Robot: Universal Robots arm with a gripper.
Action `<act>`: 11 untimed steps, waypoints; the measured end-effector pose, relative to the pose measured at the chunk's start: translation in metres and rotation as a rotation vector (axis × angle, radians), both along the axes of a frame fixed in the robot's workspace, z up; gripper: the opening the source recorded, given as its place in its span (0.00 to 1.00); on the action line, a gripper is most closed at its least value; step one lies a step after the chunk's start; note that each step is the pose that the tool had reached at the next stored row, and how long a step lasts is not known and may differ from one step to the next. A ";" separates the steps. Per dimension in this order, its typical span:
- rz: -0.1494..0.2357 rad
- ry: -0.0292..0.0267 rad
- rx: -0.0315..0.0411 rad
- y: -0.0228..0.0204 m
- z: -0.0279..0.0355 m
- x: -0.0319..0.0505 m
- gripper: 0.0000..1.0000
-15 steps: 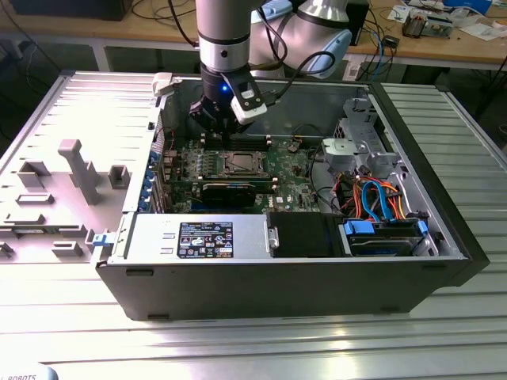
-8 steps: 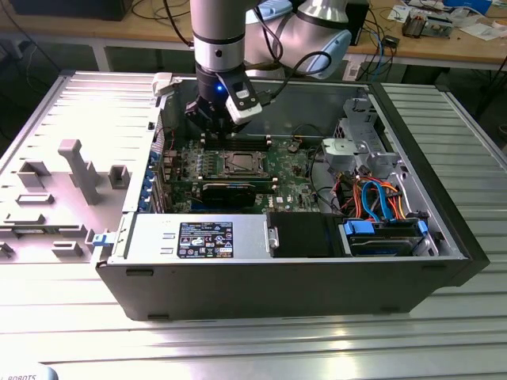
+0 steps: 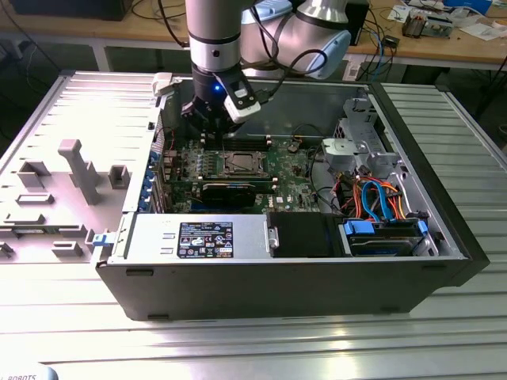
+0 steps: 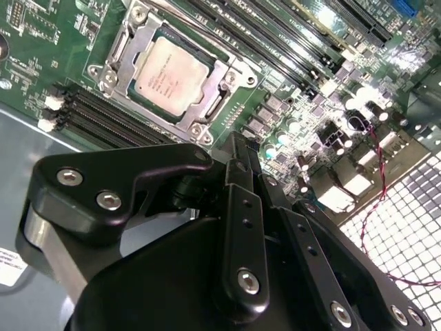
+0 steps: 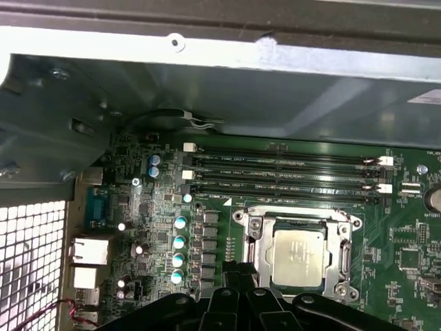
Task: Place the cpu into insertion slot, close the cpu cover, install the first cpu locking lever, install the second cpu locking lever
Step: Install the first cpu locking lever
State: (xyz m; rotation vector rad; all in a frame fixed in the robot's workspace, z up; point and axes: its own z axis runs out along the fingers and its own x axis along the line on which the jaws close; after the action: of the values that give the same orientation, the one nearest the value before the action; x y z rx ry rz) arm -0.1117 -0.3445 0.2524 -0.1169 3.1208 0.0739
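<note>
The gripper (image 3: 209, 131) hangs on the arm inside the open computer case (image 3: 277, 285), low over the green motherboard (image 3: 289, 170). Its black fingers (image 4: 238, 179) are pressed together with nothing between them, as both wrist views show. In the exterior view it sits just to the exterior view's left of the insertion slot (image 3: 230, 164) and a little farther back, not touching it.

The cpu (image 4: 172, 74) lies flat in that slot, and its silver-grey top also shows in the first wrist view (image 5: 302, 256). The cpu cover (image 4: 112, 61) lies down around the chip, and the chip's top fills its square window. The same frame appears in the first wrist view (image 5: 256, 249). I cannot tell whether the 2 locking levers are latched.

Beyond the socket, on its far side, run 4 long memory slots (image 5: 282, 172). On its near side a long black expansion card (image 3: 230, 190) crosses the board. Nearer again sits a grey box with a label (image 3: 198, 237). At the exterior view's right, blue and orange cables (image 3: 376, 198) curl beside a metal drive cage (image 3: 360, 142).

The case rests on a ribbed metal table (image 3: 317, 340). Grey blocks (image 3: 79, 170) stand on the table at the exterior view's left, close beside the case.
</note>
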 end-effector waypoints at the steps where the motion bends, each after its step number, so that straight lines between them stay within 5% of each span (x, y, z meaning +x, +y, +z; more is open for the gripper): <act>1: 0.000 0.0003 -0.0001 -0.0001 0.0001 -0.0021 0.11; 11: 0.002 0.0001 0.0000 0.0115 0.0000 -0.0069 0.11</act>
State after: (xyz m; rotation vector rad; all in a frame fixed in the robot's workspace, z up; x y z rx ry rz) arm -0.1186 -0.3330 0.2524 -0.1192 3.1208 0.0739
